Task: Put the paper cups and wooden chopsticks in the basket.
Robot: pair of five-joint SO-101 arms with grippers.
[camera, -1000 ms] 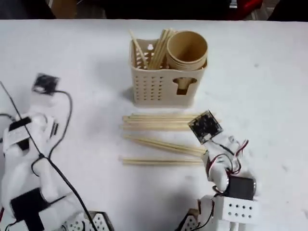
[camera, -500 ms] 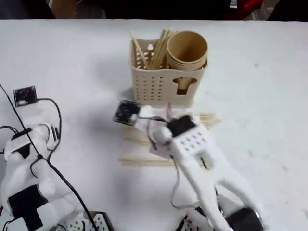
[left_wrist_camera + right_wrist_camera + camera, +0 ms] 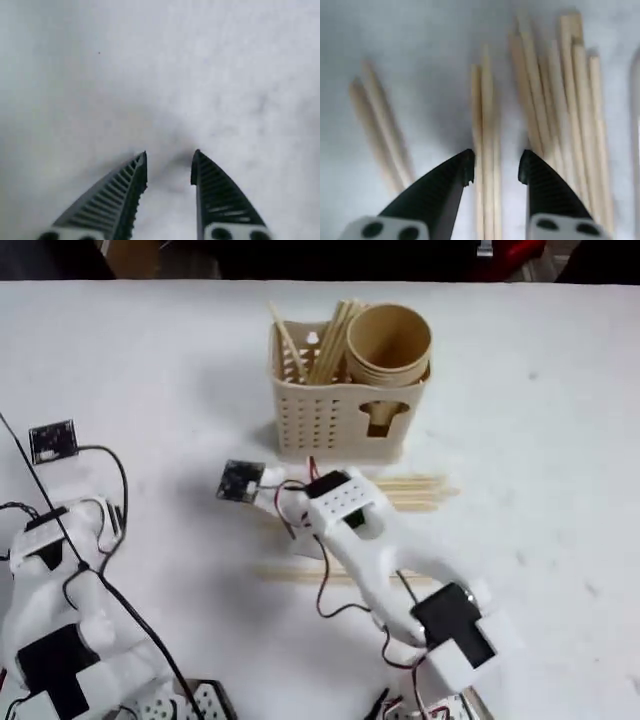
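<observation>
A cream slotted basket stands at the table's far middle, holding stacked paper cups and several wooden chopsticks. More chopsticks lie on the table in front of it: a bundle, a middle pair and a further pair. My right arm stretches over them. My right gripper is open, one finger on either side of the middle pair. My left gripper is open over bare white table, holding nothing.
The left arm sits at the table's left edge with its cable looping beside it. The table top is white, with free room right of the basket and along the far side.
The right arm swung out from the front right over the loose chopsticks and shifted further left. The left arm's wrist drew back leftward a second ago, then stayed still.
</observation>
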